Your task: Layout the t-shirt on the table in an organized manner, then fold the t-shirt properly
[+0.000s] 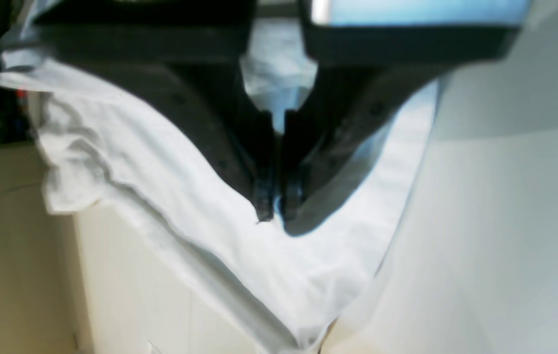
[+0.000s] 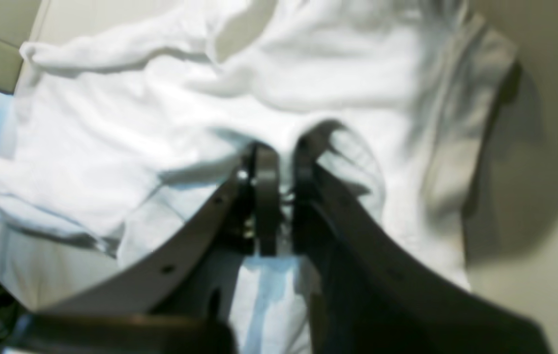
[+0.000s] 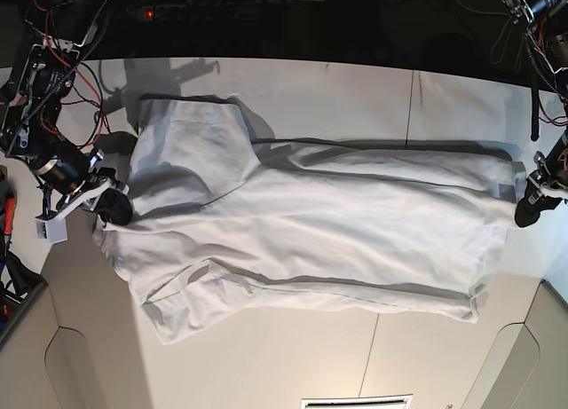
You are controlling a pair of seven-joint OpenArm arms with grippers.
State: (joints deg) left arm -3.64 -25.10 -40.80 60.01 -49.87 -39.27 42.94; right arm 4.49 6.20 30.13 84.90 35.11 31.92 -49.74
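The white t-shirt stretches lengthwise across the table, pulled between both grippers, with long creases along it. At the left of the base view my right gripper is shut on the sleeve end; in the right wrist view the right gripper pinches a bunched fold of the t-shirt. At the far right of the base view my left gripper is shut on the hem end. In the left wrist view the left gripper is closed on the t-shirt, which hangs in a V over the table.
A thin dark seam crosses the tabletop. Cables and arm hardware crowd the back left corner, and more wiring hangs at the back right. The table's left edge lies just beside my right gripper. A vent panel sits at the front.
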